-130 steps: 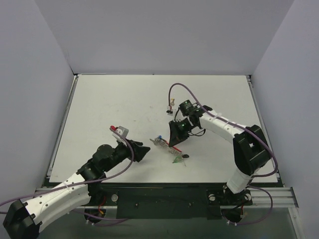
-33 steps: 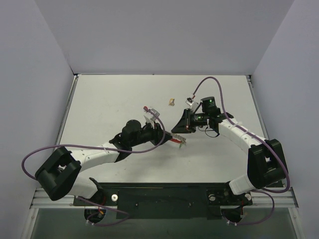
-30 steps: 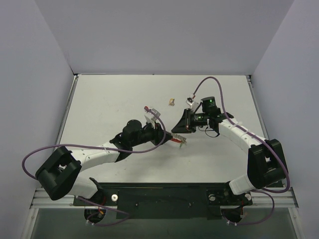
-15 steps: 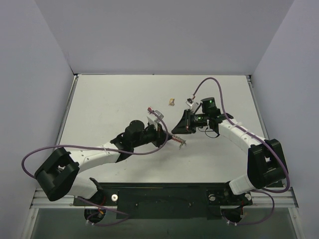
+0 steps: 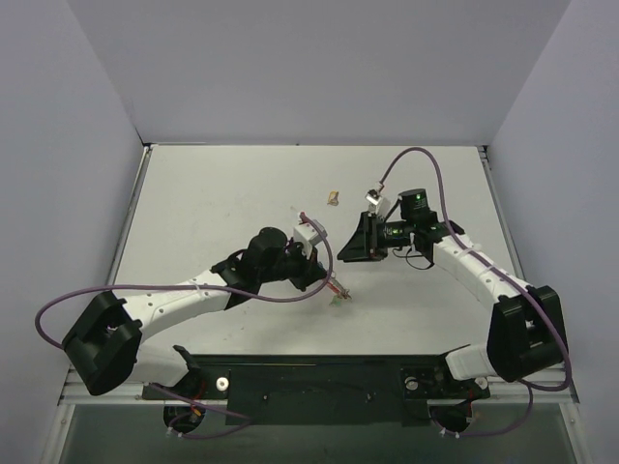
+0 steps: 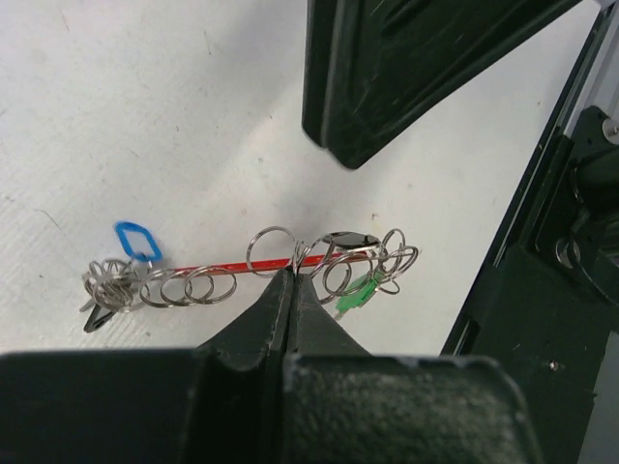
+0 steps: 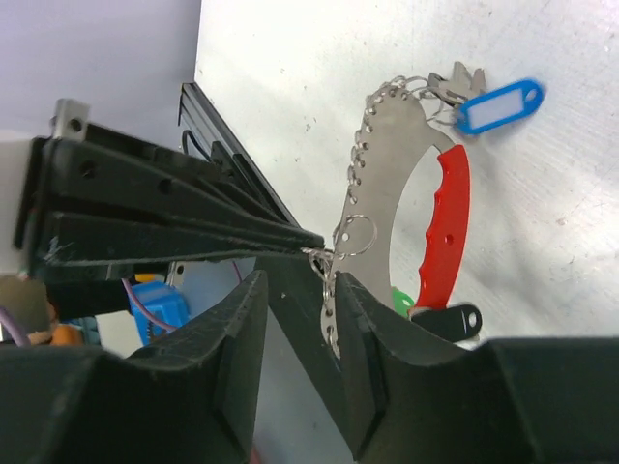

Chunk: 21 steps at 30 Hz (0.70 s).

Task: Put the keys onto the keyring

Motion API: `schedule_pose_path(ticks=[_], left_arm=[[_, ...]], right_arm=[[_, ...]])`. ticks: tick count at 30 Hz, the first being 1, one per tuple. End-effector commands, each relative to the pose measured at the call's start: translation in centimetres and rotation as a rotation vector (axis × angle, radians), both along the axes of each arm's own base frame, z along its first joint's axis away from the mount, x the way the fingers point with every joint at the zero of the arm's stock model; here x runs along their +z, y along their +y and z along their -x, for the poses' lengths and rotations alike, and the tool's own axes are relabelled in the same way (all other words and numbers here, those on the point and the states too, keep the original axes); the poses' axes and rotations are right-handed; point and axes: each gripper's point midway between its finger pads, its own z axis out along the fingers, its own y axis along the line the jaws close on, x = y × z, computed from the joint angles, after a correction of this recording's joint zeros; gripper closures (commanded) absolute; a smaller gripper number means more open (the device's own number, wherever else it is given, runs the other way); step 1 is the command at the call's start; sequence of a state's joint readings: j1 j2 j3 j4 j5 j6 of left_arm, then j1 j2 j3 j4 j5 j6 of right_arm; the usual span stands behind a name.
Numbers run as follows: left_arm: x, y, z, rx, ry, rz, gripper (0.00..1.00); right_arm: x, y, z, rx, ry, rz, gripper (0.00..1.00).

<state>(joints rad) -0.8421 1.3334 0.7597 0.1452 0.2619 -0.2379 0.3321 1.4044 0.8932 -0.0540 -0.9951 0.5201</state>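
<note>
The left gripper [image 6: 290, 280] was clamped shut on the edge of the red-handled keyring holder [image 6: 218, 270]. The keys [image 6: 104, 288] sat at the holder's end, off to the left of its fingertips, beside a blue tag [image 6: 135, 240]. The right gripper [image 7: 302, 290] hovered nearby, fingers parted and empty.

My worktop [image 5: 193, 222] is a plain white board with faint scuffs. A small tan lump [image 5: 333, 198] lies on its far half. Near the front middle my left hand [image 6: 291, 282] pinches the red-handled ring plate [image 7: 392, 155] carrying the keys [image 7: 453, 82]. Whether that plate touches the worktop I cannot tell.
</note>
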Motion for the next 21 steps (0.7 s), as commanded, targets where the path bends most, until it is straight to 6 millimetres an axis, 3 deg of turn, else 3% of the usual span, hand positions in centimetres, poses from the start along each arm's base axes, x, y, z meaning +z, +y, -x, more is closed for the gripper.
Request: schedule_pose_path(ticks=[1, 5, 8, 14, 21], left_arm=[[3.3, -0.4, 0.0, -0.059, -0.071, 0.033, 1.00], [3.3, -0.5, 0.5, -0.087, -0.063, 0.039, 1.00], [3.5, -0.8, 1.0, -0.114, -0.053, 0.061, 1.00], [2.9, -1.0, 1.9, -0.134, -0.011, 0.105, 1.00], [2.7, -1.2, 2.3, -0.124, 0.011, 0.162, 1.00]], right_arm=[[1.9, -0.8, 1.6, 0.089, -0.120, -0.026, 0.65], [1.6, -2.1, 4.0, 0.280, -0.297, 0.024, 0.52], [1.0, -2.9, 5.6, 0.422, -0.412, 0.066, 0.48], [-1.3, -2.8, 6.6, 0.607, -0.530, 0.158, 0.49], [-0.8, -1.0, 6.9, 0.620, -0.477, 0.109, 0.59]])
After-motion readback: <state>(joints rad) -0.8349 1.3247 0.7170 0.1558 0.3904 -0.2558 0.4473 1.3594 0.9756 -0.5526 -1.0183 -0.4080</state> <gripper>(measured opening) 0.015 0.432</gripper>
